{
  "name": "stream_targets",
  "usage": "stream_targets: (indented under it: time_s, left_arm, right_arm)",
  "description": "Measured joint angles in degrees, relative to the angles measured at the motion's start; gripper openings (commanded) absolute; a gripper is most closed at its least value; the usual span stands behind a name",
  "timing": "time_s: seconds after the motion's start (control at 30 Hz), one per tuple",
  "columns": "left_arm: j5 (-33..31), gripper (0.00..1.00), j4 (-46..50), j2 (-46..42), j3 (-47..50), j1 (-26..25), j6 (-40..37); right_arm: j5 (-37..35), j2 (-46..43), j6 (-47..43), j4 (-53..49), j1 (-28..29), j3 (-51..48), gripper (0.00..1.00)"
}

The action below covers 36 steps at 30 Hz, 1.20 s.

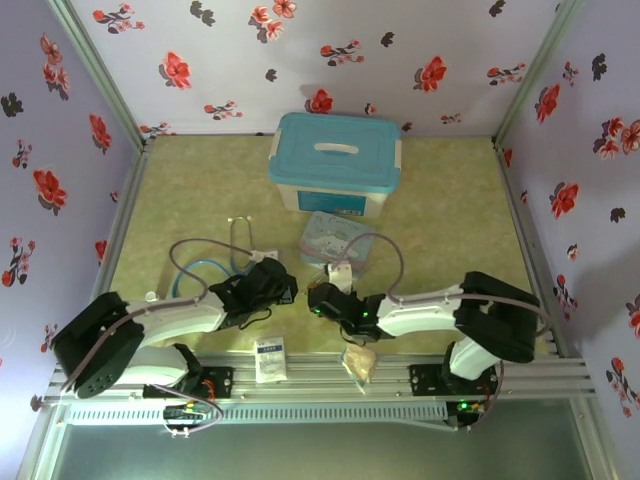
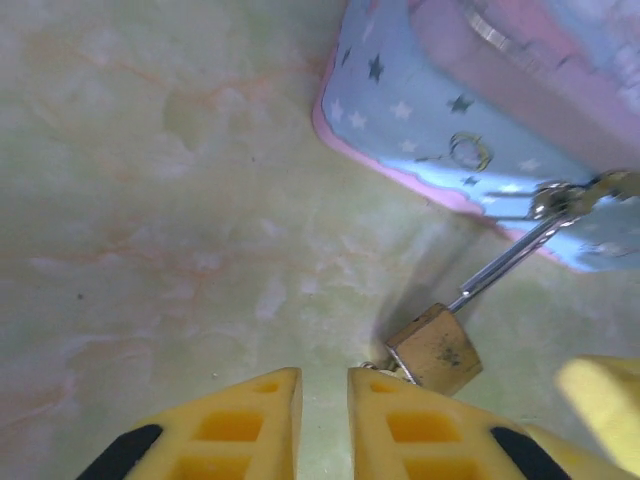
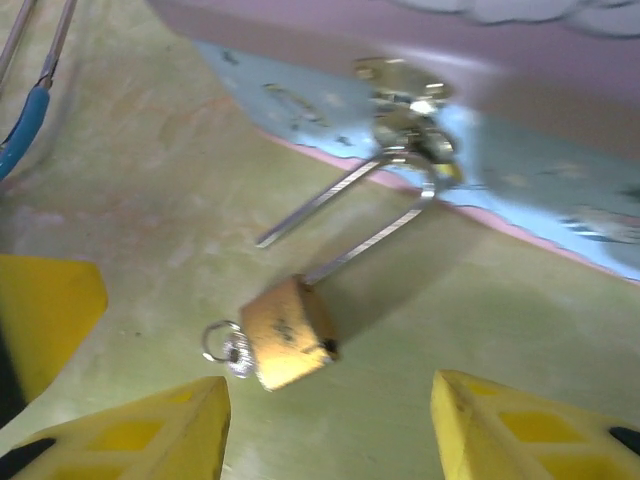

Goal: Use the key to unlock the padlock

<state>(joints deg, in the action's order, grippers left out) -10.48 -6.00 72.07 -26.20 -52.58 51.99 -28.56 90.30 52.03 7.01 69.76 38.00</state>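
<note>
The small brass padlock [image 3: 285, 335] lies on the green table just in front of the pale blue tin [image 3: 520, 170]. Its thin shackle [image 3: 375, 235] is threaded through the tin's hasp. One shackle leg stands free of the body. The key [image 3: 236, 352] sticks out of the lock's bottom with a small ring on it. My right gripper [image 3: 330, 430] is open, its fingers wide apart on either side, just short of the lock. My left gripper [image 2: 324, 378] has only a narrow gap with nothing in it; the padlock [image 2: 437, 348] sits just past its right fingertip [image 2: 385, 385].
A big blue-lidded box [image 1: 335, 162] stands behind the tin [image 1: 338, 238]. Thin tubing [image 1: 215, 255] loops at the left. A white sachet [image 1: 270, 358] and a tan packet [image 1: 360, 360] lie at the near edge. The two grippers [image 1: 280, 285] [image 1: 318, 298] nearly meet at the middle.
</note>
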Motion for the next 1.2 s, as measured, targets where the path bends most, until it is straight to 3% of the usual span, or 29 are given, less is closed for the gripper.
stream_targets:
  time_s: [0.33, 0.57, 0.7, 1.2]
  left_arm:
    - [-2.62, 0.22, 1.77, -10.23, 4.13, 0.5, 0.24]
    - [-2.64, 0.23, 2.1, -10.56, 5.86, 0.5, 0.63]
    - [-2.64, 0.24, 2.08, -11.17, 5.86, 0.5, 0.61]
    - [-2.62, 0.24, 2.05, -9.77, 5.66, 0.5, 0.28]
  right_arm:
    - [-1.53, 10.8, 2.08, -7.26, 0.0, 10.93, 0.53]
    - [-2.75, 12.61, 3.1, -9.31, 0.04, 11.72, 0.42]
    - [-2.84, 9.92, 3.87, -7.87, 0.04, 8.15, 0.32]
    - [-0.35, -1.11, 3.08, 1.64, -1.29, -6.78, 0.29]
